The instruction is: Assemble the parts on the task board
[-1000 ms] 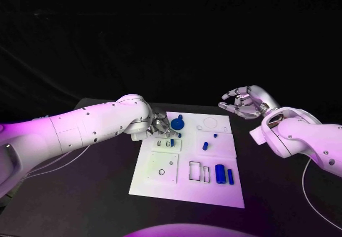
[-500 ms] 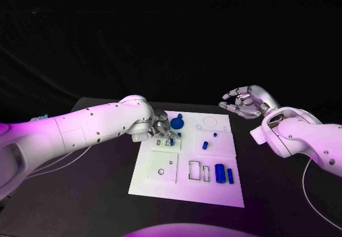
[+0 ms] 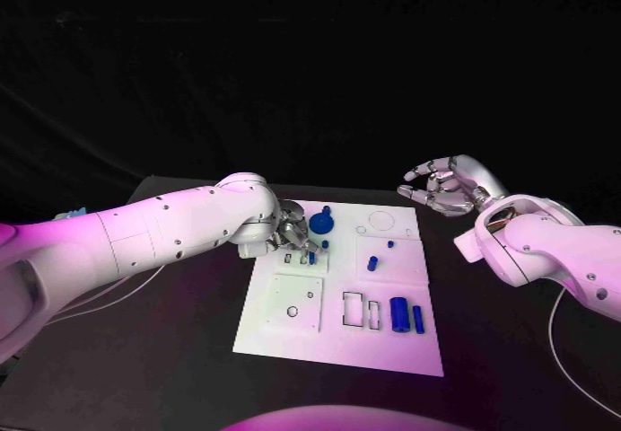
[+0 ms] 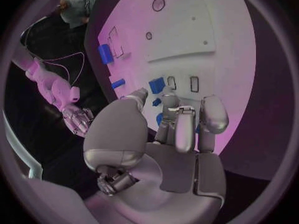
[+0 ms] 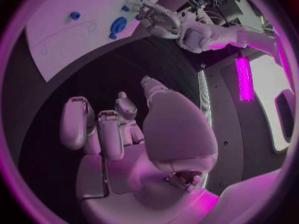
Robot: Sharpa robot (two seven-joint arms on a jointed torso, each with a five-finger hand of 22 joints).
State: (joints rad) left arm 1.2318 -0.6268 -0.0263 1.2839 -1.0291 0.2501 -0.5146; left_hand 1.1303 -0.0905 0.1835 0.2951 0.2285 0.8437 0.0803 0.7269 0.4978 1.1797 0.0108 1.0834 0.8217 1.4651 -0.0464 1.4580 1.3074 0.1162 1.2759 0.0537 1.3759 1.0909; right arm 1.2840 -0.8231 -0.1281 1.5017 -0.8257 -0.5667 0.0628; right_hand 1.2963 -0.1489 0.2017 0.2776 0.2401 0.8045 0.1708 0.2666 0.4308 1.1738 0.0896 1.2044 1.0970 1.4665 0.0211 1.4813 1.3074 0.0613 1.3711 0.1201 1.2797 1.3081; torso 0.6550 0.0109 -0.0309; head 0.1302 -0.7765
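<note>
The white task board (image 3: 339, 346) lies mid-table. My left hand (image 3: 290, 233) hangs over its far left corner, fingers pointing down at two small slots (image 3: 295, 260). In the left wrist view the thumb and a finger (image 4: 169, 102) are apart around a small blue part (image 4: 157, 84) right beside those slots (image 4: 194, 83). A round blue part (image 3: 321, 224) stands just behind the hand. My right hand (image 3: 447, 187) floats beyond the board's far right corner, fingers loosely curled and apart, holding nothing.
Small blue parts (image 3: 371, 264) dot the board's middle. Two longer blue parts (image 3: 400, 316) stand side by side near its right edge, beside rectangular cut-outs (image 3: 354, 309). A raised white panel with a hole (image 3: 293, 305) occupies the near left.
My left hand has crept slightly right, toward the slots, with the small blue part at its fingertips. The right hand has stayed still.
</note>
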